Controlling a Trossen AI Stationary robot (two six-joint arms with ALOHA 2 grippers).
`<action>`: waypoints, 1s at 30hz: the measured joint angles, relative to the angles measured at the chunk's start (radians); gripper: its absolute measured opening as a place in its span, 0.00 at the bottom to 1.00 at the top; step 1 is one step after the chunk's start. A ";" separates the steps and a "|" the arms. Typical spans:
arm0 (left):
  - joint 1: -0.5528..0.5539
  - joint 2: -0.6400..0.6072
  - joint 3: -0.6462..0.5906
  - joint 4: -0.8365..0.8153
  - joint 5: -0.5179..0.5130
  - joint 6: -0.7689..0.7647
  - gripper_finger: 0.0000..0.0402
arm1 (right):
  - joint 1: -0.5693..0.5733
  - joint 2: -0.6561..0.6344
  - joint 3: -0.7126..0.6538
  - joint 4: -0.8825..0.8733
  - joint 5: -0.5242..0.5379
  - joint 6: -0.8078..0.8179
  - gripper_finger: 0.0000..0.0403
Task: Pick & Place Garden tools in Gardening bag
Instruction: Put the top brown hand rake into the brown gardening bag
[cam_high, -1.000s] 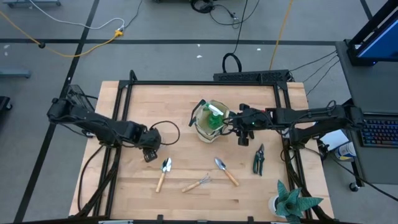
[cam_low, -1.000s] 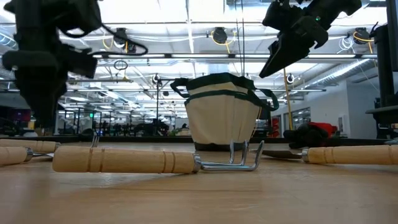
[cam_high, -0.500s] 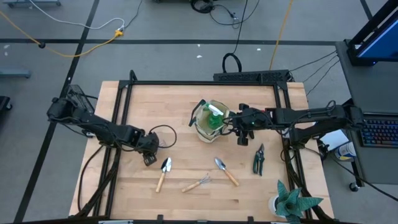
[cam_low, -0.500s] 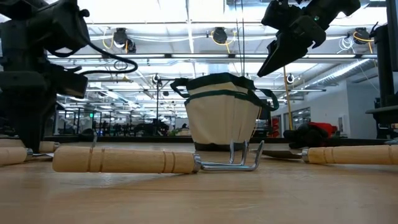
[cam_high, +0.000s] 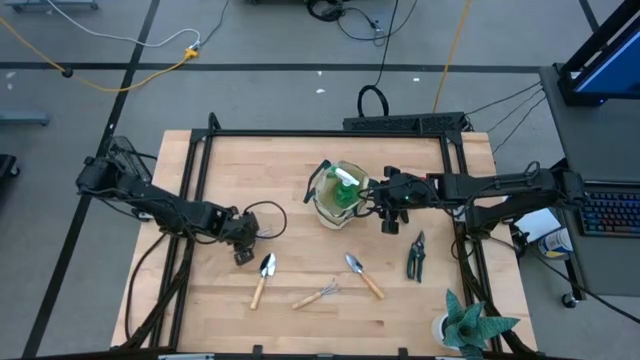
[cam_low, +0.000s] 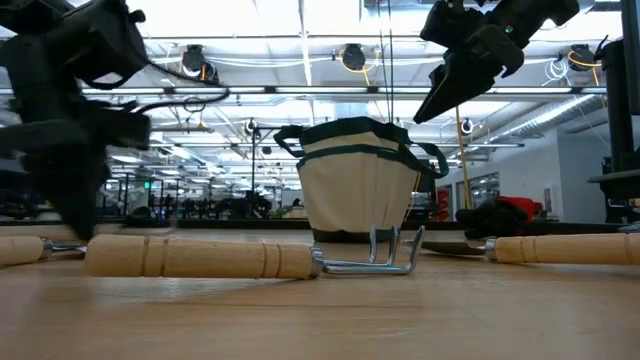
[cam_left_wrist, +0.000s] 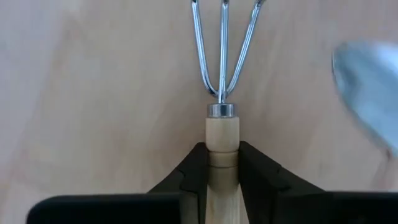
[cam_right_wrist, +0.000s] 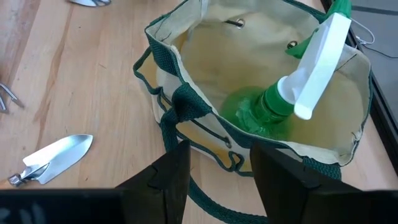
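Note:
The tan gardening bag (cam_high: 340, 195) with green trim stands at the table's middle, with the green spray bottle (cam_right_wrist: 311, 68) inside it. My right gripper (cam_high: 390, 215) hangs open above the bag's right rim (cam_right_wrist: 214, 180) and holds nothing. My left gripper (cam_high: 243, 252) is at the left, shut on a small hand rake (cam_left_wrist: 222, 93). A trowel (cam_high: 263, 278) lies just right of it. A second rake (cam_high: 318, 293), a second trowel (cam_high: 362, 273) and the green-handled shears (cam_high: 415, 257) lie flat near the front. The red glove is out of view. My left gripper pinches the rake's wooden handle (cam_left_wrist: 222, 134) between its two fingers, just behind the metal collar. The fingers lie along the handle, and the tines (cam_left_wrist: 222, 50) stick out ahead of them. I cannot tell whether the rake is clear of the table.
A spiky green plant in a white pot (cam_high: 468, 325) stands at the front right corner. A black cable loop (cam_high: 265, 222) lies by my left arm. A dark frame (cam_high: 330, 133) runs along the table's far edge.
My left gripper has come down a little, close to the left trowel. It is still moving with the rake. My right gripper has kept still over the bag.

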 joint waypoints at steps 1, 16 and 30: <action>0.001 0.000 0.001 0.033 -0.010 -0.001 0.16 | 0.000 0.000 0.000 0.005 0.000 0.000 0.39; 0.074 -0.001 0.380 0.155 -0.123 0.459 0.18 | 0.000 0.037 0.000 0.118 -0.106 -0.035 0.39; 0.305 0.111 0.422 0.735 0.398 0.475 0.18 | 0.000 0.050 0.000 0.201 -0.101 -0.116 0.39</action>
